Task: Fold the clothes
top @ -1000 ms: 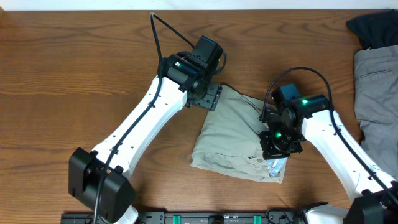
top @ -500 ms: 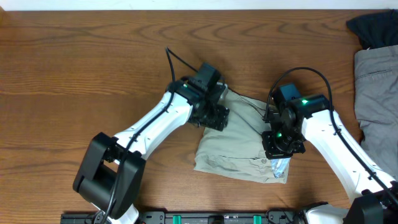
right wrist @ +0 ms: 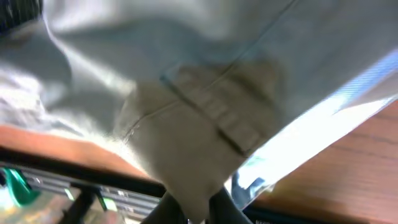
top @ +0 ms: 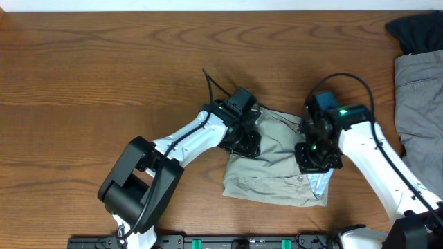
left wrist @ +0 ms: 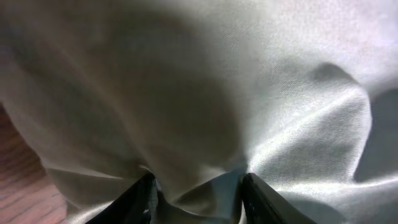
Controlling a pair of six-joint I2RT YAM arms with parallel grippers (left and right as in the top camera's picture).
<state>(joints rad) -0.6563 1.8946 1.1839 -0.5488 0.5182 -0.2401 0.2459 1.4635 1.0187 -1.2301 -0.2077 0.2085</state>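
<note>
The khaki-green shorts (top: 273, 176) lie partly folded on the wooden table, near its front edge. My left gripper (top: 243, 140) presses down on their upper left part; in the left wrist view its jaws (left wrist: 198, 198) stand apart with a ridge of the cloth (left wrist: 205, 112) between them. My right gripper (top: 317, 158) is at the shorts' right edge. In the right wrist view its jaws (right wrist: 198, 214) are shut on a fold of the shorts (right wrist: 186, 143) near a belt loop, with pale lining showing beside it.
A grey garment (top: 421, 104) lies at the table's right edge, with a black garment (top: 415, 31) behind it at the far right corner. The table's front rail (top: 242, 242) runs just below the shorts. Bare wood (top: 83, 83) fills the left half.
My left gripper has moved right and toward the front, from the shorts' upper left corner onto the cloth. The shorts have shifted right. My right gripper has shifted slightly right.
</note>
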